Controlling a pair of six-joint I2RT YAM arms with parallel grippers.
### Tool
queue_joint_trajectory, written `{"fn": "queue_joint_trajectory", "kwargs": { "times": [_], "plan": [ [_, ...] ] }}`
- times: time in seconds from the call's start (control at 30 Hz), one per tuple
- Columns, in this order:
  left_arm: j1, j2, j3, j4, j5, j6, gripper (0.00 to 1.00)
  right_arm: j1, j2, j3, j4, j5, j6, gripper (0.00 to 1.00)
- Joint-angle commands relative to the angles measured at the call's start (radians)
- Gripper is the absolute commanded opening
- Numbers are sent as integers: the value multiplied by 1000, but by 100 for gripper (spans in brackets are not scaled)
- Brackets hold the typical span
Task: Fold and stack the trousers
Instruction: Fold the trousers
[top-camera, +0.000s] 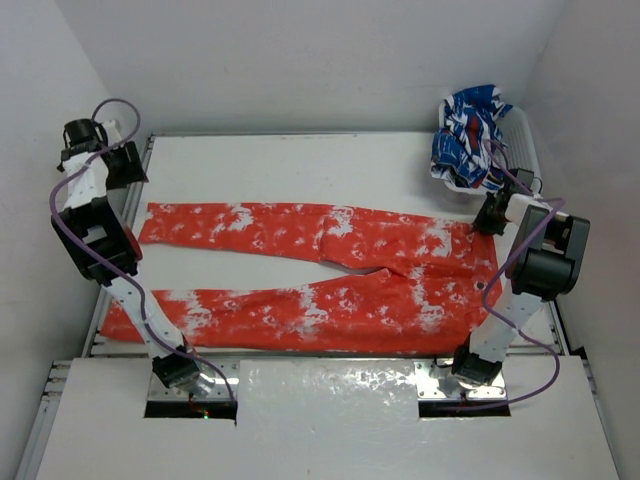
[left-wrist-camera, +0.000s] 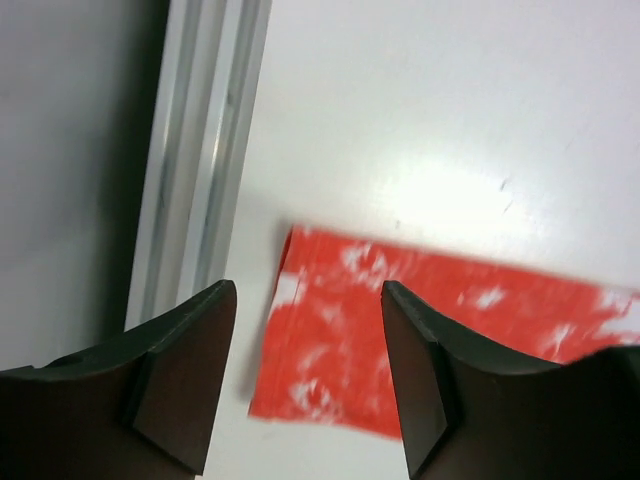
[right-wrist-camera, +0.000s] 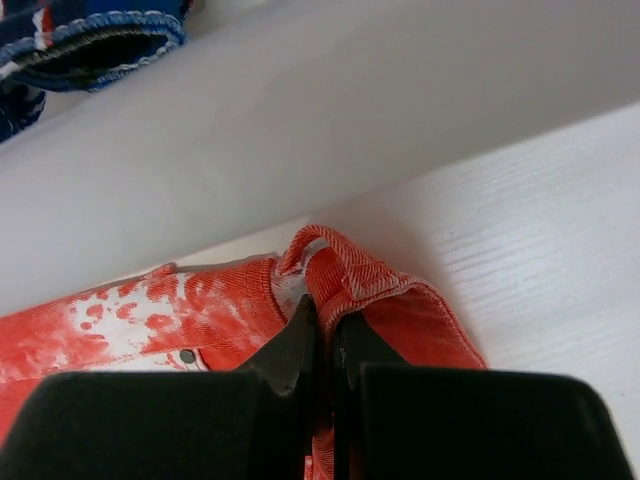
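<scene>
The trousers (top-camera: 400, 280) lie spread flat across the white table (top-camera: 300, 170), with the waist at the right and both legs running left. The right gripper (right-wrist-camera: 322, 315) is pinched tight on a raised fold of the waistband (right-wrist-camera: 350, 275) at the far right corner. The left gripper (left-wrist-camera: 305, 295) hangs with its jaws apart above the far leg's hem (left-wrist-camera: 330, 340), near the table's left rail (left-wrist-camera: 205, 150). A blue, white and red garment (top-camera: 468, 135) sits in a white basket (top-camera: 522, 135) at the far right.

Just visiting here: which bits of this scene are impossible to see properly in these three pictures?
Right wrist view: the shut right fingers hide how much trousers waistband they pinch; the top edge cuts off the blue garment.
Top view: the left arm covers part of the near leg; the right fingers sit hidden under their wrist.
Left wrist view: blurred; the right edge and one of the left fingers cut off the leg.
</scene>
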Motion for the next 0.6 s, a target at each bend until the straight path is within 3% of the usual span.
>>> {"fn": "queue_joint_trajectory", "kwargs": {
  "times": [0.0, 0.13, 0.57],
  "plan": [
    [-35, 76, 76, 30, -24, -58, 58, 2, -41, 19, 40, -37, -19, 0],
    [-55, 145, 82, 24, -152, -70, 70, 6, -53, 12, 46, -42, -22, 0],
    [-71, 199, 9, -113, -180, -1, 75, 15, -92, 27, 58, -50, 2, 0]
  ]
}}
